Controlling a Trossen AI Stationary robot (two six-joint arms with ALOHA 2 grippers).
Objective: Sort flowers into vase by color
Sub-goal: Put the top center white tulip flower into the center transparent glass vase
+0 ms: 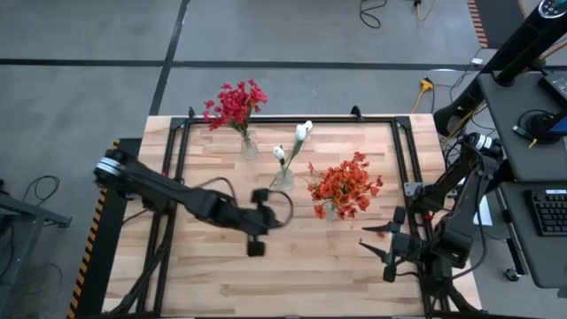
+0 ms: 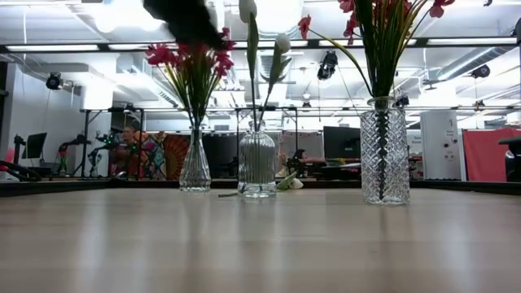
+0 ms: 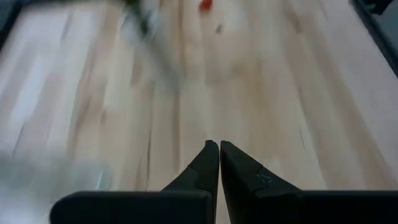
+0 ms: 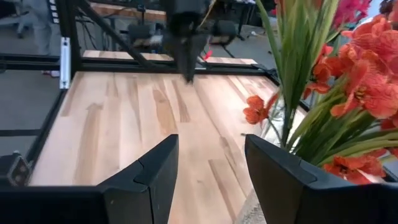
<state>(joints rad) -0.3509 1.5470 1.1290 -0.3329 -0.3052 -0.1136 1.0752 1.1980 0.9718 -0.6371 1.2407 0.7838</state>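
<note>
From above I see the flowers in three vases: crimson [image 1: 235,104], white [image 1: 292,149], orange [image 1: 345,188]; only my low view shows a stray stem [image 2: 285,183] on the table. Left gripper [image 1: 256,246] pinched together, empty; right gripper [image 1: 379,252] apart, empty

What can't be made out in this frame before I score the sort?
- Left wrist view: the table is motion-blurred; a red speck can't be identified.
- Low view: the orange-red flowers are cut off by the top edge.
- Low view: the crimson flowers are partly hidden by a dark arm.
</note>
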